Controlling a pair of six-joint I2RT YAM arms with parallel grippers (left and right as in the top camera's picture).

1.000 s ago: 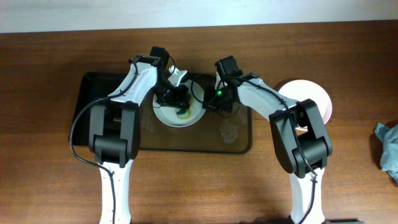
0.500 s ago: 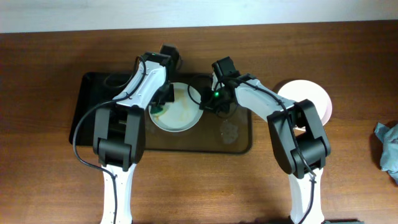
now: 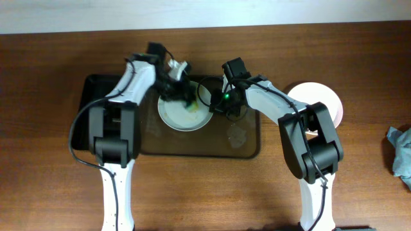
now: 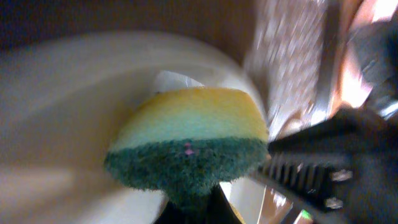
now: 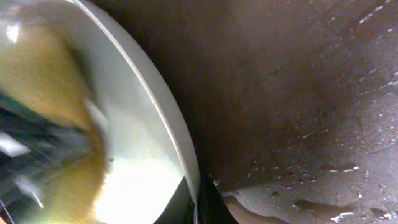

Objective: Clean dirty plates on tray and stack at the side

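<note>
Plate: judged stiff, wet-slick, breakable; best held at rim; toward far edge of surface.
Left claw: clamped on sponge.
Right claw: pinching plate rim.

Seen from overhead, the left gripper hides the plate's far rim, and the right gripper, at the plate's right rim, has its fingertips under its own wrist. Both wrist views blur the plate and crop the fingers at the bottom edge. The sponge over the plate loses its lower tip there.
</note>
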